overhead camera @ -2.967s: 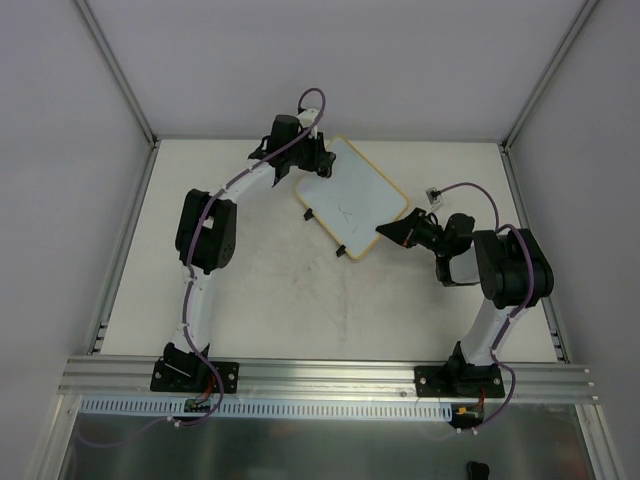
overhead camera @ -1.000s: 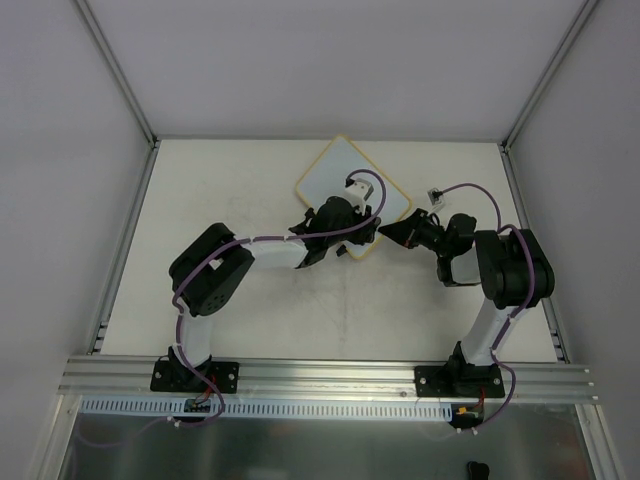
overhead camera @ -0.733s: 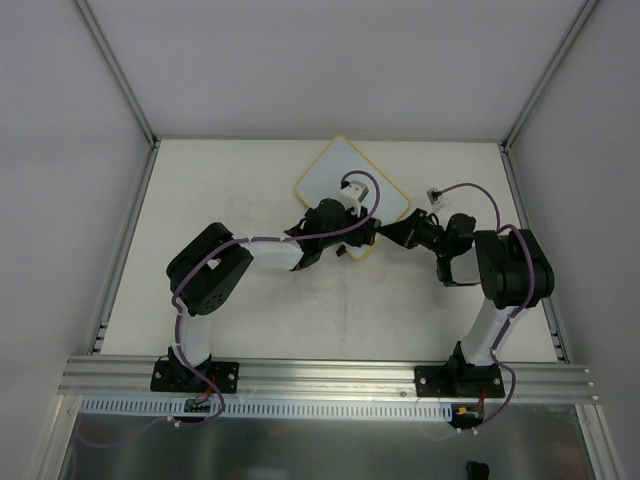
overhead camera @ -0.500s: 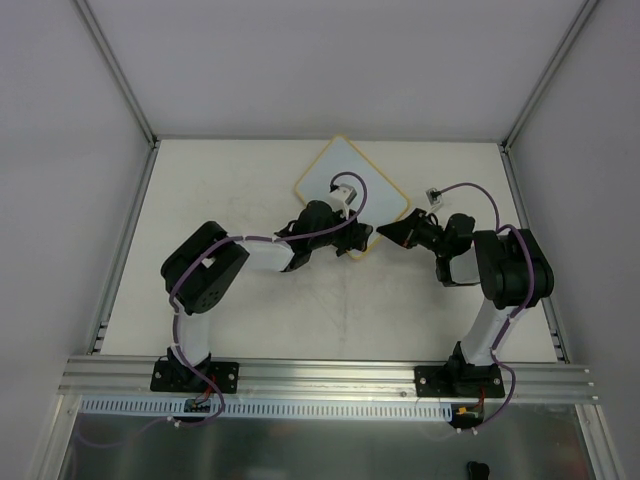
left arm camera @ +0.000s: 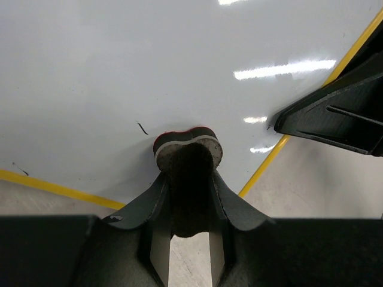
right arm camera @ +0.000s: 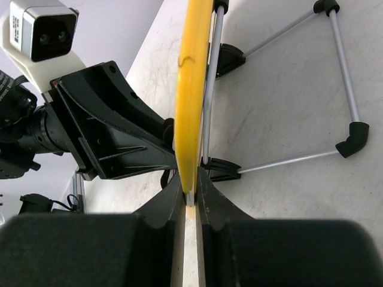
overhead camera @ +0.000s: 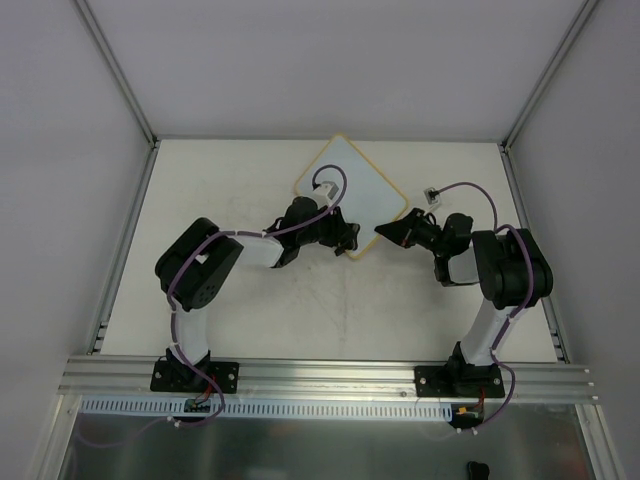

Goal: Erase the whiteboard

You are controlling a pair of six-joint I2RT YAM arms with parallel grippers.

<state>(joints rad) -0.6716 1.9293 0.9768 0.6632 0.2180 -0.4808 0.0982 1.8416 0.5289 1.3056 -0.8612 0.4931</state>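
left claw [left arm camera: 188,179] clamped on eraser [left arm camera: 188,148], pressed to whiteboard [left arm camera: 119,66] by its near corner | right claw [right arm camera: 190,192] clamped on whiteboard's yellow rim | small black mark [left arm camera: 142,128] just beside eraser

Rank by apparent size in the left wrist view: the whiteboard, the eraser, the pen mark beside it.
1. whiteboard, filling most of the view
2. eraser, enlarged by nearness to the camera
3. pen mark, smallest

Likely a lab: aluminium rail [overhead camera: 330,372], white walls [overhead camera: 330,60].
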